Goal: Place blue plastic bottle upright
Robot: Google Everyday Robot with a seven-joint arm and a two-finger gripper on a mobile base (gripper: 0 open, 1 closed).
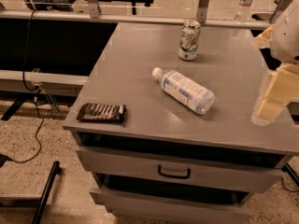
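**A:** ok, biggest thing first, what's in view?

**B:** A grey cabinet with a flat top takes up most of it. The top drawer is closed and has a dark handle, and there's another drawer lower down. It stands on a speckled floor, with a black cable trailing down on the left.

**A:** and the arm?

**B:** The gripper is a pale yellowish piece at the far right edge of the view, hanging over the right side of the cabinet top. It isn't holding anything. It's released, not clenched.

**A:** where's the thing it's after?

**B:** The blue plastic bottle is lying on its side around the middle of the top. Its white cap points back-left and its base points front-right. It's off to the left of the gripper, not touching it.

**A:** anything else up there?

**B:** A green-and-white can stands upright behind the bottle, toward the back edge. A dark snack wrapper lies flat near the front-left corner, well apart from both. Way back past the cabinet there's a small clear bottle, standing upright.
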